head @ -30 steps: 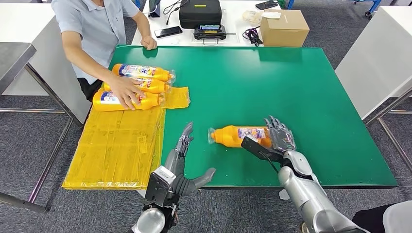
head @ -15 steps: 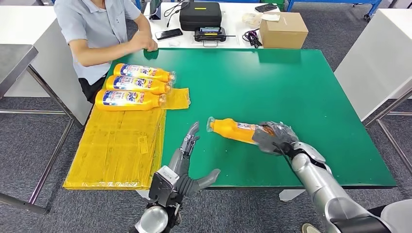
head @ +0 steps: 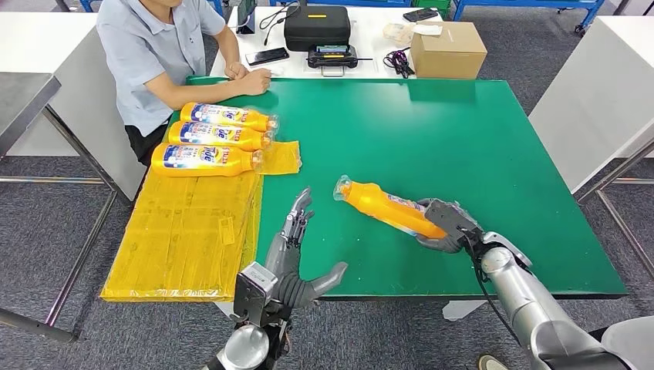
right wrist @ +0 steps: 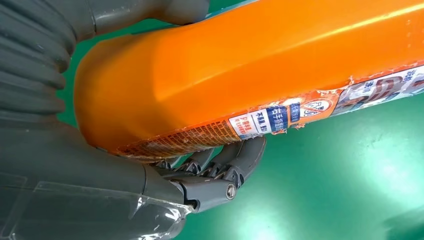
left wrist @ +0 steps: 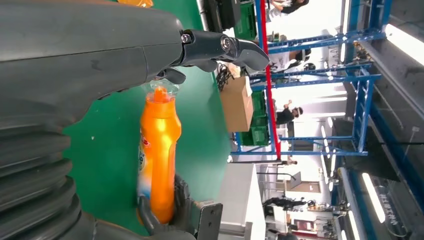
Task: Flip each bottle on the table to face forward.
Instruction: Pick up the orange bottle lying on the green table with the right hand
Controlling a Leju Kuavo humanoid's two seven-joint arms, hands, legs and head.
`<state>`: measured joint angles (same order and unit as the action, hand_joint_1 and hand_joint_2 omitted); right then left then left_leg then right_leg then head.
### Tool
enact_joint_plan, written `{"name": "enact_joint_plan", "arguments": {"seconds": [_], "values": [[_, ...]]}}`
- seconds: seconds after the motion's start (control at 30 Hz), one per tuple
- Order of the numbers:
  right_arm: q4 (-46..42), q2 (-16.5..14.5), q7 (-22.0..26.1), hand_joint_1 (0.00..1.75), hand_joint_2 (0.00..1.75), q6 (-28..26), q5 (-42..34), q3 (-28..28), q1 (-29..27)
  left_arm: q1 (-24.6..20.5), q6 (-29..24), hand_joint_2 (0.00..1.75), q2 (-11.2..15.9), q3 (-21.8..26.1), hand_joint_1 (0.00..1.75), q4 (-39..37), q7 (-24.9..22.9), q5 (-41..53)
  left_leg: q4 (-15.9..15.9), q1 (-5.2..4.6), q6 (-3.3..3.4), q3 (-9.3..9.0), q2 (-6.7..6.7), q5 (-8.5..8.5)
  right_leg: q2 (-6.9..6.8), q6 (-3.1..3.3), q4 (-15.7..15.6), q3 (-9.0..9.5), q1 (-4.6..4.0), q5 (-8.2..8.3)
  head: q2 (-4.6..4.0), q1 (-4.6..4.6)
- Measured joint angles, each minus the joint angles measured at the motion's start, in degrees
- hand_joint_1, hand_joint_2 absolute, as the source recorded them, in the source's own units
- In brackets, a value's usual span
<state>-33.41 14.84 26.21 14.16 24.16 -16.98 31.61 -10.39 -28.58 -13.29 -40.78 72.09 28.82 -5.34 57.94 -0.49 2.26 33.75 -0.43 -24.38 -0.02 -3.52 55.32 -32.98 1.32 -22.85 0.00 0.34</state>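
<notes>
Nearest you, the right hand [head: 446, 228] has its fingers [right wrist: 226, 165] curled under the base of the orange bottle [head: 385, 206], with the thumb across the other side, so it is clamped on the bottle's fat end. The bottle is held slanted just above the front of the green table [head: 478, 139], its capped neck pointing away toward the far left, and the head view shows mostly plain orange on top; the label edge runs along the side in the right wrist view. To do this turn well, I'd judge you should roll the wrist slowly about the bottle's long axis, keep the grip close to the base so the neck does not swing wide, and set it down flat before you let go, since a smooth round body like this will likely roll on if released early. Stop once the printed label faces up like the others. The forearm comes in low from the near right edge, wrist bent inward. The left hand [head: 297, 258] hovers at the near table edge beside the yellow plastic sheet [head: 185, 231], fingers spread and holding nothing. Farther back, three bottles [head: 212, 139] lie side by side, labels up, and a seated person rests a hand [head: 254, 80] on the far corner.
</notes>
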Motion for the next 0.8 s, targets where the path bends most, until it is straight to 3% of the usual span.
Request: {"name": "enact_joint_plan", "arguments": {"seconds": [0.17,0.27,0.53,0.8], "values": [[-1.87,-0.76,0.11,1.75,1.75,-1.28,-4.99,0.43,-1.65,-0.18,-8.58,1.75,-1.50,1.56,0.00,-1.86,7.15,-5.82,-0.01,0.00,0.00,0.03,0.01,0.00,0.01,0.00,0.01,0.04,0.00,0.01,0.00,0.01],[-4.97,-2.39,-0.52,1.75,1.75,-3.52,-7.65,0.59,-3.47,-0.48,-10.54,1.75,-2.56,3.52,0.00,-4.02,9.58,-11.45,-0.01,0.01,-0.01,0.07,0.07,0.01,0.03,0.00,0.02,0.00,-0.01,0.01,0.00,-0.01],[-17.24,-7.28,-2.48,1.75,1.75,-3.77,-13.08,-0.63,-9.28,-0.76,-1.17,1.75,-2.74,5.30,0.00,-8.11,-2.78,-31.26,-0.02,0.04,-0.04,0.62,-0.15,0.14,-0.04,0.00,0.10,-0.44,-0.03,0.01,0.00,-0.02],[-24.69,-8.51,-2.54,1.75,1.75,-3.80,-14.21,-2.73,-11.89,-1.05,0.11,1.75,-2.20,5.65,0.00,-9.78,-4.56,-33.49,-0.01,-0.02,-0.02,1.04,-0.17,0.13,-0.05,-0.01,0.09,-0.83,0.03,0.01,0.00,-0.01]]}}
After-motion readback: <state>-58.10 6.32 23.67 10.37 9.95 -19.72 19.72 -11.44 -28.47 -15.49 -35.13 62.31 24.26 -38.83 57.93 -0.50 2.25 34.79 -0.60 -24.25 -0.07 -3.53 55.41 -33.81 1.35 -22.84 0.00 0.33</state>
